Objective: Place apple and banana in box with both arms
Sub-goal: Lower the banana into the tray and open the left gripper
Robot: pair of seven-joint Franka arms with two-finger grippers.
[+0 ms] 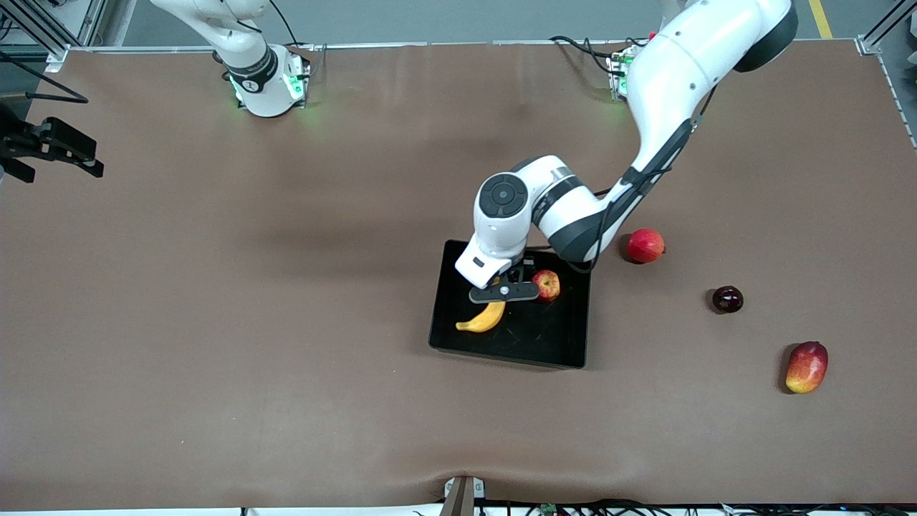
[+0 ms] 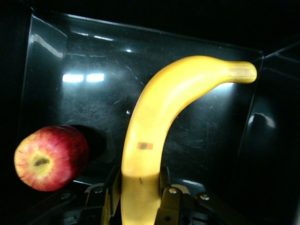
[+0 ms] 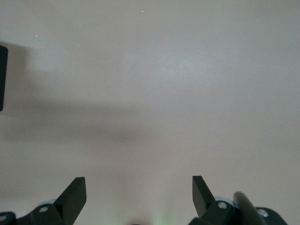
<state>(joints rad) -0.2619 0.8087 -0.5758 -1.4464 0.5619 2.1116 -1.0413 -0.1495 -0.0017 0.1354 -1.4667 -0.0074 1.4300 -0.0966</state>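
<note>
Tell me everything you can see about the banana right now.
The banana is a single curved fruit, smooth bright yellow, with a duller greenish-brown tip and a small brownish mark on its side. It looks unpeeled and whole. The left gripper is shut on one end, its fingers against both sides. The rest of the banana reaches out over the floor of the black box, with the apple close beside it, not touching. Whether it rests on the floor cannot be told.

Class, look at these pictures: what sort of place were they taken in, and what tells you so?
Probably a robotics lab: two white arms bolted to a brown-covered table, metal framing at its corners, and the left end effector holding a banana in a black box.
</note>
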